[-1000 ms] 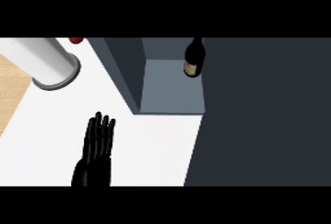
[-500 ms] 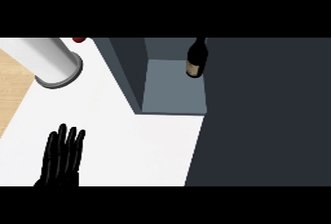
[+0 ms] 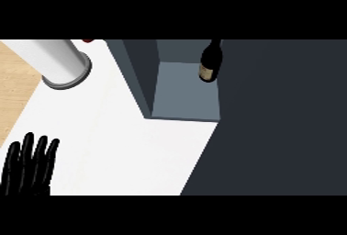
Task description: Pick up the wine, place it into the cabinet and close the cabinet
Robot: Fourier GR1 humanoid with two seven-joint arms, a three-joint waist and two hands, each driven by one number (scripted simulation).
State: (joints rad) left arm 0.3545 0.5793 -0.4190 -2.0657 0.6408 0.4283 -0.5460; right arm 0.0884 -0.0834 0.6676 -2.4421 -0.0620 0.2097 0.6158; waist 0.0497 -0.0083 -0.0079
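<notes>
The dark wine bottle with a pale label stands upright inside the grey cabinet, at the back right of its floor. A large dark door panel fills the right side of the view, next to the cabinet's opening. My left hand is held over the white counter at the lower left, fingers straight and pointing up, open and holding nothing. It is far from the bottle and the cabinet. My right hand does not show.
A white cylinder with a grey base stands on the counter at the upper left. A small red thing peeks in at the top edge. Wooden floor lies beyond the counter's left edge.
My left hand has drawn back to the left and down across the counter, away from the cabinet. The bottle has stayed in place.
</notes>
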